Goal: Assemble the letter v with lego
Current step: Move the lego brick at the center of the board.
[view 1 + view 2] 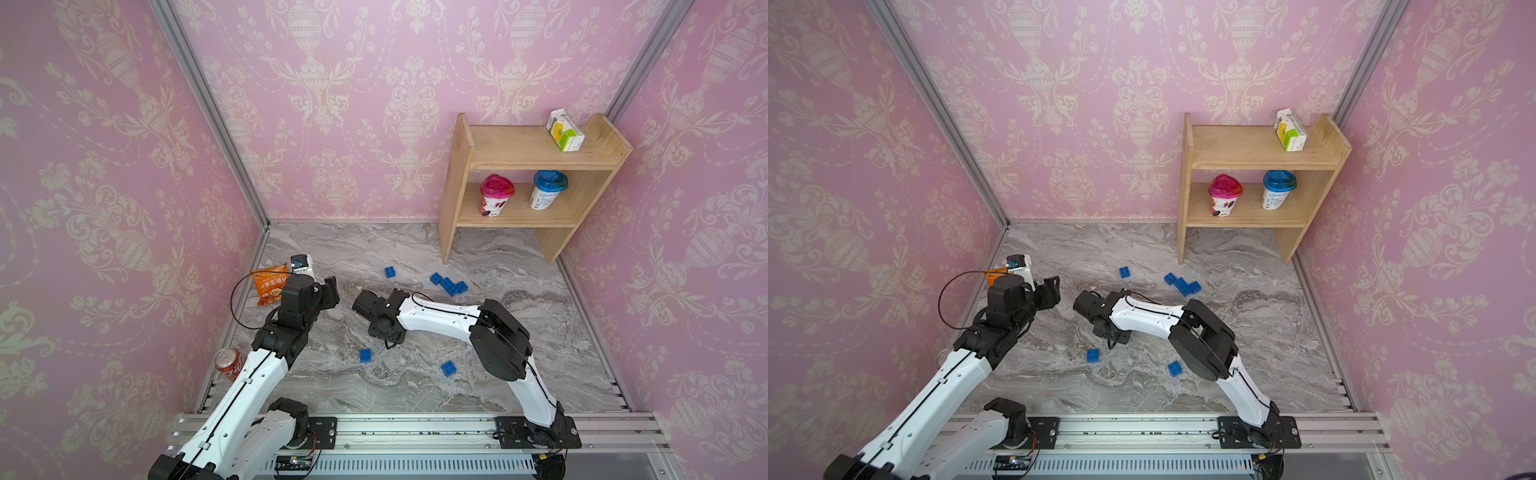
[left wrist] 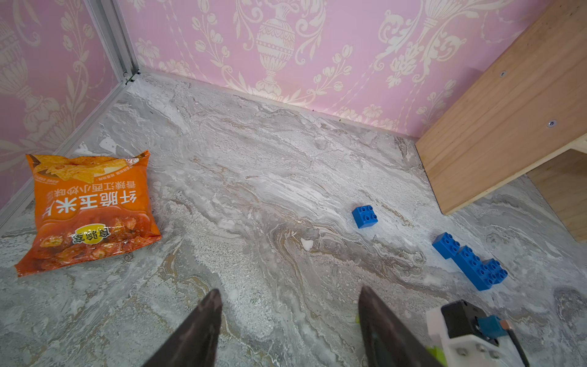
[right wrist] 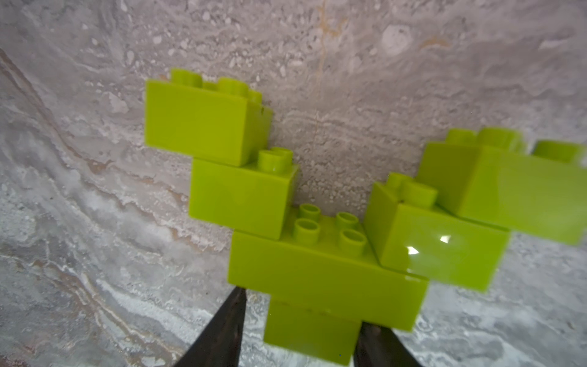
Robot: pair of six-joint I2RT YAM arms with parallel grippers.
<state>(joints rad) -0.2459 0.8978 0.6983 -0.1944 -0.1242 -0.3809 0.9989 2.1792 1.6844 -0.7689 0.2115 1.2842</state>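
Observation:
A lime green lego assembly [image 3: 327, 276] of several bricks in a stepped V shape fills the right wrist view. My right gripper [image 3: 301, 309] stands open around its bottom brick [image 3: 311, 336]. One finger is at the brick's side, and bare floor shows between the brick and the other finger. In both top views the right gripper [image 1: 374, 309] [image 1: 1094, 309] hides the green lego. My left gripper [image 2: 289, 289] [image 1: 331, 291] is open over bare floor just to its left. Blue lego lie loose: single bricks [image 1: 390, 272] [image 1: 365, 355] [image 1: 448, 368] and a joined cluster [image 1: 449, 285] [image 2: 473, 263].
An orange snack bag [image 1: 270, 284] [image 2: 89, 209] lies by the left wall. A red can [image 1: 227, 363] stands at the front left. A wooden shelf [image 1: 528, 166] at the back right holds two cups and a carton. A metal rail runs along the front edge.

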